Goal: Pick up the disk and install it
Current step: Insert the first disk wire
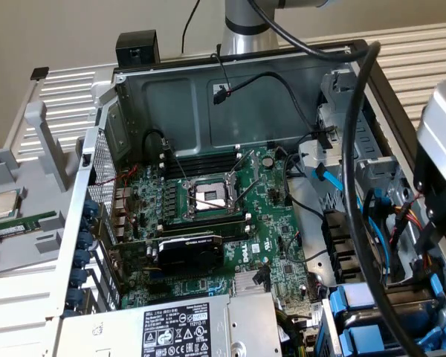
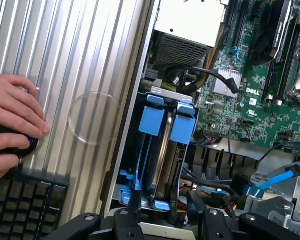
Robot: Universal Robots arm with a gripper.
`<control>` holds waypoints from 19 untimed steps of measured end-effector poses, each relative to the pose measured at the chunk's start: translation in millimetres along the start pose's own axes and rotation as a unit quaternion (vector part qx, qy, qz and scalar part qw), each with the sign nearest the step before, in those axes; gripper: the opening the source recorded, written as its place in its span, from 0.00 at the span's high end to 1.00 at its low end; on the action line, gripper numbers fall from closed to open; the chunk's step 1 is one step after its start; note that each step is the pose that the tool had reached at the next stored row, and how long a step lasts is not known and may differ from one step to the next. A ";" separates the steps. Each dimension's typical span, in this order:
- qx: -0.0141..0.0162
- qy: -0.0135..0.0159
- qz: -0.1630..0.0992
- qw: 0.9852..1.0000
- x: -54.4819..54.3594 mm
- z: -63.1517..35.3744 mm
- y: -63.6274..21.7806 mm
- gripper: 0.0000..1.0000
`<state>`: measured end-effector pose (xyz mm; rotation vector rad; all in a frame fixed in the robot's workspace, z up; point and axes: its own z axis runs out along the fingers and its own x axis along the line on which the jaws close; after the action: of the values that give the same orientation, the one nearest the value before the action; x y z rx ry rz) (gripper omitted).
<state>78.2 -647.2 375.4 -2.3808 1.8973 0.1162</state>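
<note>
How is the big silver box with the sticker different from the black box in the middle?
The silver metal power supply box is shiny grey; the black rectangular graphics card is dark. The power supply box looks bigger than the graphics card. The power supply box carries a large black-and-white label; the graphics card has just small lettering. Both sit inside the open computer case.

Exterior view: high over the case (image 1: 208, 97), near, tilted down from the power supply (image 1: 171, 327) end toward the far wall and arm base (image 1: 245, 26). Wrist view: closer, looking straight down past the gripper (image 2: 165, 196) onto the case's drive-bay corner and the ribbed table (image 2: 65, 60) alongside. Shared: power supply, motherboard (image 1: 275, 245), blue carriers (image 1: 357, 316).
</note>
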 end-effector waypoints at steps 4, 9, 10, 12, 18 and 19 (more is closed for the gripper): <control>-0.013 -0.015 0.001 1.000 3.2 0.7 0.1 0.51; -0.025 -0.031 0.001 0.999 7.5 2.5 -0.1 0.51; -0.026 -0.033 0.001 0.999 8.8 3.1 -0.4 0.51; -0.029 -0.036 0.001 0.999 10.9 4.4 -1.3 0.53; -0.035 -0.050 0.001 0.998 17.8 9.0 -7.1 0.60; -0.036 -0.053 0.001 0.998 18.1 9.4 -8.3 0.60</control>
<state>90.3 -661.8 364.2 -2.3663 1.8782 0.3086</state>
